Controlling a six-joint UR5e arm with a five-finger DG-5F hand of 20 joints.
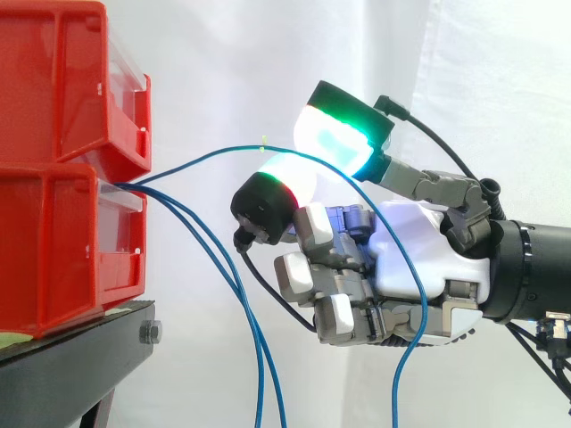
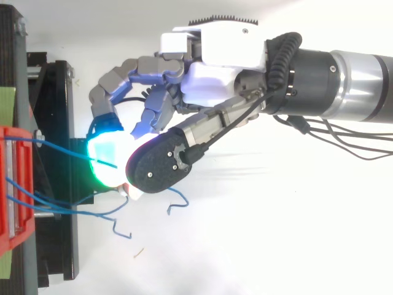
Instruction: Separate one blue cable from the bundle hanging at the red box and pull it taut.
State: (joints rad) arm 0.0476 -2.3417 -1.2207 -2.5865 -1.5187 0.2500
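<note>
The loose tail of the cable (image 1: 214, 154) hangs nearest, draped down across the front of my hand (image 1: 410, 250). It is thin, glossy blue and springy enough to hold its own curve. Further up it rises in a slack arc from the mouth of the lower bin (image 1: 53, 259) and passes between two of my pads (image 1: 335, 134). These are thick, rounded tips with matte black backs, one glowing green and cyan, the other white with a red edge. I judge them closed on the cable in a pinch, with my other fingers curled in against the palm. From the side a sliver of space seems to show at the pinch, so I can't vouch for how firm it is. The rest of the bundle (image 1: 241, 285) – two more blue strands – droops from the same opening, well clear of my hand. So the separating looks done and the pulling is what remains. The next move calls for a tighter pinch and a steady draw away from the bin until the arc goes straight. That needs care – the strand is smooth and my pads are blunt, so it could slide through. The bins are hard, shiny red plastic on a dull black stand (image 1: 71, 357).
</note>
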